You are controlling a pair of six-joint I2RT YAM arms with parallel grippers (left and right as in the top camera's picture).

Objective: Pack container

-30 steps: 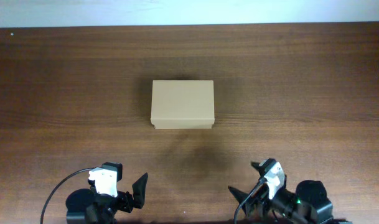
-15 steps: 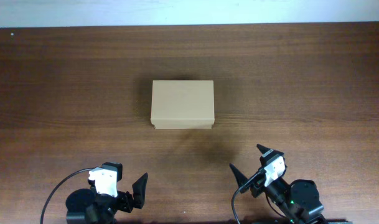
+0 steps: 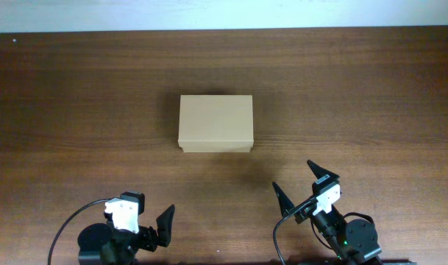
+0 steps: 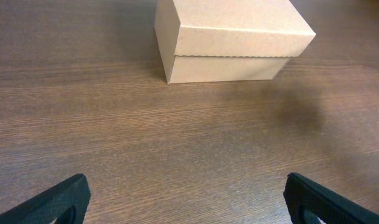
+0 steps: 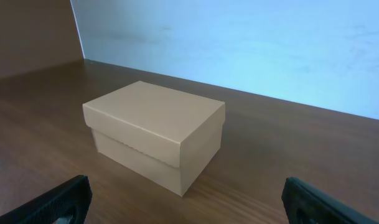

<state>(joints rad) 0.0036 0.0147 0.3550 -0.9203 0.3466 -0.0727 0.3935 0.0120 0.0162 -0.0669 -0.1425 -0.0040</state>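
Two hands sit near the front edge of the dark brown wooden bench (image 3: pixel 69 103), and neither holds anything. At the lower left, the left hand (image 3: pixel 148 212) is spread wide over bare wood, well apart from the box. In the middle of the bench stands the plain tan-brown rectangular cardboard box (image 3: pixel 215 123), its flap lid closed flat and nothing touching it. At the lower right, the right hand (image 3: pixel 293 178) is likewise spread wide and empty. It is angled towards the box and nearer to it than the left.
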